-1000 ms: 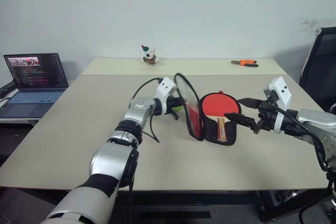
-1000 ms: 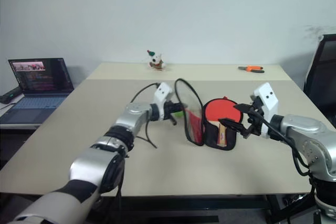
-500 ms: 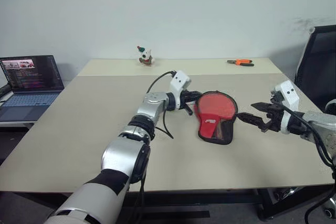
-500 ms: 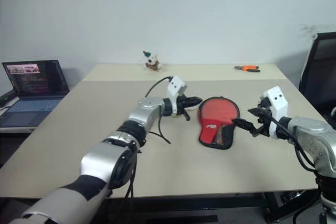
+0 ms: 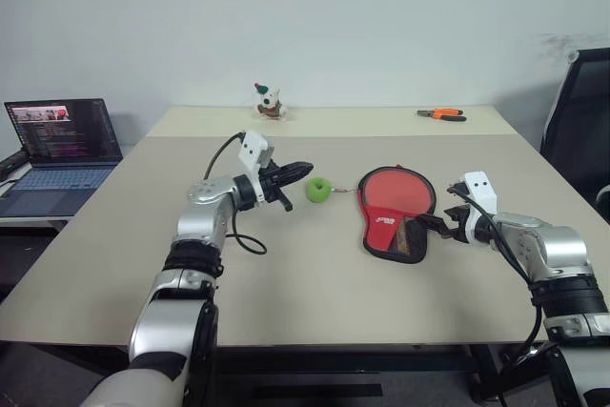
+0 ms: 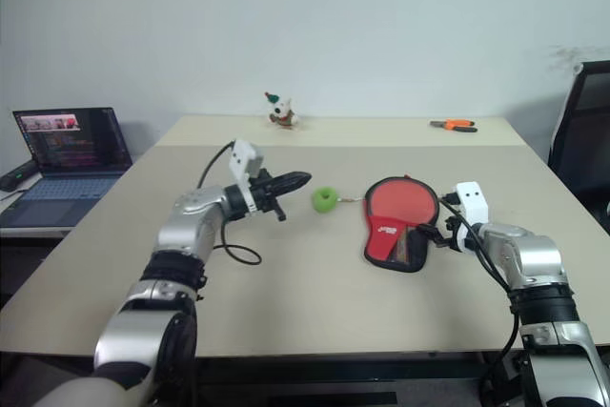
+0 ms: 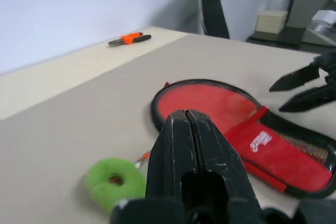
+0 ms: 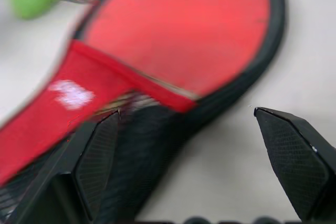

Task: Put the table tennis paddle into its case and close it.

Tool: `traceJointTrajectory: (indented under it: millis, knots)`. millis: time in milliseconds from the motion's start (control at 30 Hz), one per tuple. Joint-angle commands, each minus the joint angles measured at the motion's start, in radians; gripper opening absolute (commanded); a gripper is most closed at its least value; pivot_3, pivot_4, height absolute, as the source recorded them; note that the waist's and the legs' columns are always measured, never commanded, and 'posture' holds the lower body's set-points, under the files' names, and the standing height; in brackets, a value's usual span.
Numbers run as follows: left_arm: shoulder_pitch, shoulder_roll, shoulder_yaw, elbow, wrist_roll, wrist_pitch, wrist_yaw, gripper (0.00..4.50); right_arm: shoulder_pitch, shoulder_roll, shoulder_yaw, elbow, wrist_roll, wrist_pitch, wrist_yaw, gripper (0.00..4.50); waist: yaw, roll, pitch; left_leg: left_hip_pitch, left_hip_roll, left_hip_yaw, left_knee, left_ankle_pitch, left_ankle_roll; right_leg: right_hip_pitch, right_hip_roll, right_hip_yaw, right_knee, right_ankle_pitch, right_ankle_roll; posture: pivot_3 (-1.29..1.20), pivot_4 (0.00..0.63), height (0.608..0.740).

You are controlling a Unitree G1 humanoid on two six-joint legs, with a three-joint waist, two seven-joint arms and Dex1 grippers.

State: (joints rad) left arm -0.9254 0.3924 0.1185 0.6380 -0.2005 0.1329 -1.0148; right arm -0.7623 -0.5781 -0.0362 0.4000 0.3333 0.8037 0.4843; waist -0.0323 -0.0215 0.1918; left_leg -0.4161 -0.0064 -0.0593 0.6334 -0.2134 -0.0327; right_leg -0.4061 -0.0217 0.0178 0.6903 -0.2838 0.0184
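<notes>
Now case (image 5: 393,215) lies flat btwn hands, just beside right hand (image 5: 440,227).

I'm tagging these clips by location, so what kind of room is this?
Probably an office or lab workspace: a plain beige table against a bare white wall, an open laptop showing code on a side desk, a black office chair at the right, and orange-handled pliers lying on the far table edge.
</notes>
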Motion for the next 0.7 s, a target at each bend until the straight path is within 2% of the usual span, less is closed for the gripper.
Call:
traceJointTrajectory:
  millis: [33,167,433,533,700]
  knots:
    - [0.05,0.017,0.002,-0.169,-0.041,0.07,0.028,0.04,-0.048,0.035,0.011,0.088,-0.043,-0.071,0.011,4.5,0.0,0.0,0.0,0.0,0.0,0.0,0.0,0.0,0.0,0.0,0.0,0.0,0.0,0.0,0.0,0.0,0.15,0.74]
    - [0.068,0.019,-0.003,-0.23,-0.052,0.107,0.058,0.04,-0.07,0.064,0.015,0.172,-0.066,-0.088,0.037,4.5,0.0,0.0,0.0,0.0,0.0,0.0,0.003,0.0,0.0,0.0,0.0,0.0,0.003,0.0,0.0,0.0,0.15,0.74]
    - [0.07,0.023,-0.013,-0.256,-0.056,0.122,0.08,0.04,-0.084,0.097,0.075,0.204,-0.1,-0.061,0.14,4.5,-0.009,0.0,0.0,0.001,0.001,0.0,0.009,0.0,0.0,0.001,0.001,0.0,0.009,0.0,0.0,0.0,0.15,0.74]
    - [0.07,0.026,-0.016,-0.257,-0.056,0.122,0.082,0.0,-0.087,0.113,0.105,0.228,-0.122,-0.066,0.164,3.93,-0.015,0.0,-0.001,0.001,0.001,0.0,0.01,0.0,0.0,0.001,0.001,0.0,0.009,0.0,0.0,0.0,0.15,0.74]
    - [0.074,0.036,-0.024,-0.261,-0.055,0.12,0.088,0.0,-0.126,0.151,0.085,0.317,-0.146,-0.095,0.157,2.32,-0.026,-0.001,-0.002,0.002,0.001,0.0,0.01,0.0,0.0,0.001,0.001,0.001,0.009,0.001,-0.001,0.0,0.15,0.74]
